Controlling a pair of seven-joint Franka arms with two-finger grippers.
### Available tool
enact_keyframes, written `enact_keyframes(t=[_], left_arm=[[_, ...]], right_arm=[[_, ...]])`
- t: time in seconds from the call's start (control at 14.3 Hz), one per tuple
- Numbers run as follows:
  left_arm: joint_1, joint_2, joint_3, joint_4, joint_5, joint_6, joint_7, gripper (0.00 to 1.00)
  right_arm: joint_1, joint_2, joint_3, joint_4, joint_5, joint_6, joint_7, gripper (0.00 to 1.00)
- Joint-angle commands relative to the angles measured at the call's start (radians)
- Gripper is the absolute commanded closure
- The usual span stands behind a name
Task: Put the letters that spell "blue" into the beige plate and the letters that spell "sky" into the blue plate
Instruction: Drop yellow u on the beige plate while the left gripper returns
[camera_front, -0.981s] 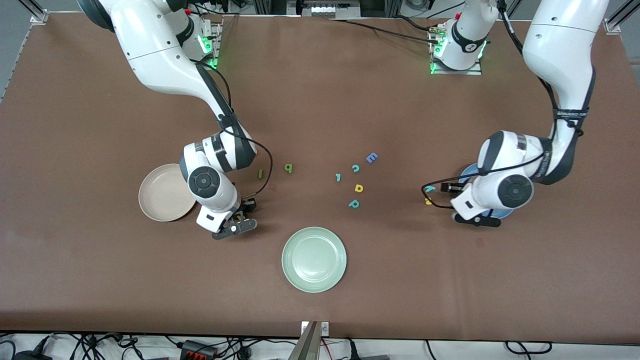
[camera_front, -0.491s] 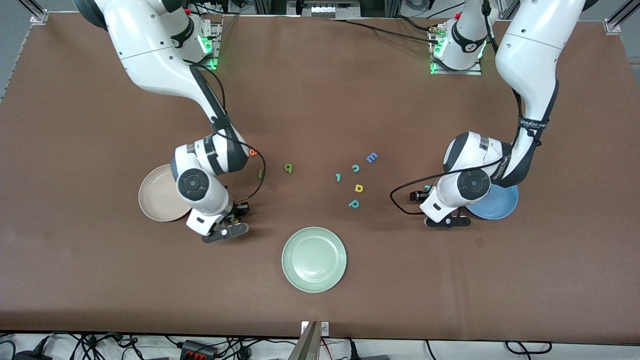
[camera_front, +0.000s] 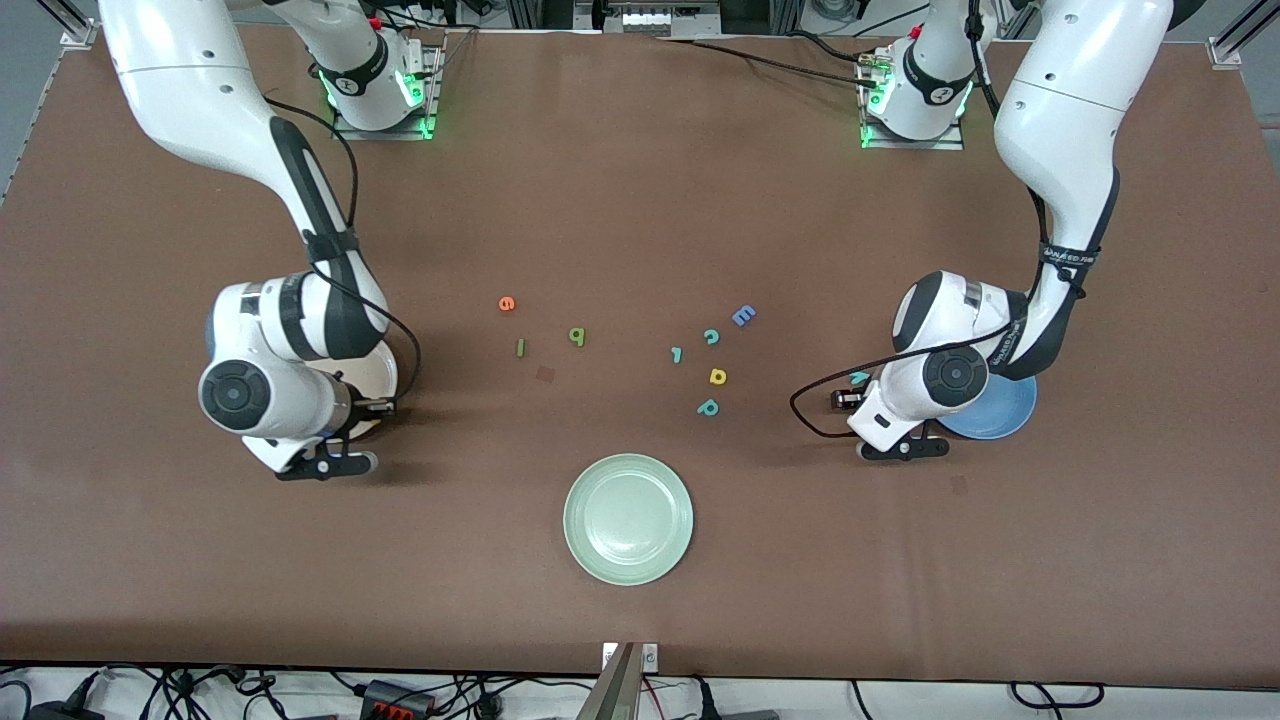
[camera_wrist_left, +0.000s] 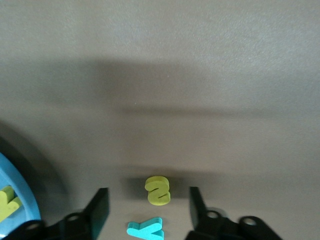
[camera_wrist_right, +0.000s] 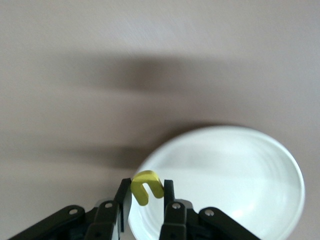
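The right wrist view shows what the front view hides: the right gripper (camera_wrist_right: 145, 196) pinches the yellow u (camera_wrist_right: 147, 187) over the rim of the beige plate (camera_wrist_right: 235, 170), which holds no letters. In the left wrist view the left gripper (camera_wrist_left: 149, 205) stands spread around the yellow s (camera_wrist_left: 158, 189) on the table, the teal y (camera_wrist_left: 145, 228) just beside it. The blue plate (camera_wrist_left: 12, 187) carries a yellow letter at its edge. The orange e (camera_front: 507, 303), dark green l (camera_front: 520, 347) and light green b (camera_front: 576, 336) lie mid-table. The pale green plate (camera_front: 628, 519) is bare.

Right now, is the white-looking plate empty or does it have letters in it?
Empty as far as shown: the right wrist view shows the beige plate bare, with the yellow u pinched in the right gripper above its rim.
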Motion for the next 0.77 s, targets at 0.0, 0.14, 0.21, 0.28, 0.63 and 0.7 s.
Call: enact_keyframes(t=[0.0,0.14,0.21,0.28,0.63,0.7], left_arm=[[0.004,0.012,-0.003,0.006,0.026,0.002,-0.011,0.46],[0.004,0.013,-0.003,0.006,0.026,0.002,-0.011,0.56],[0.004,0.013,-0.003,0.006,0.026,0.002,-0.011,0.61],[0.004,0.013,-0.003,0.006,0.026,0.003,-0.011,0.66],[0.004,0.015,-0.005,0.000,0.026,0.026,-0.011,0.76],[0.002,0.015,-0.003,0.001,0.026,0.025,-0.010,0.84]], right_arm=[[-0.017,-0.103,-0.016,-0.168,0.006,0.009,0.002,0.93],[-0.016,-0.110,-0.036,-0.228,0.000,0.044,0.002,0.92],[-0.022,-0.100,-0.037,-0.248,0.001,0.076,0.010,0.90],[-0.031,-0.079,-0.037,-0.252,0.003,0.090,0.013,0.90],[-0.030,-0.114,-0.029,-0.202,0.004,0.055,0.010,0.00],[-0.002,-0.120,-0.024,-0.178,0.004,0.032,0.010,0.00]])
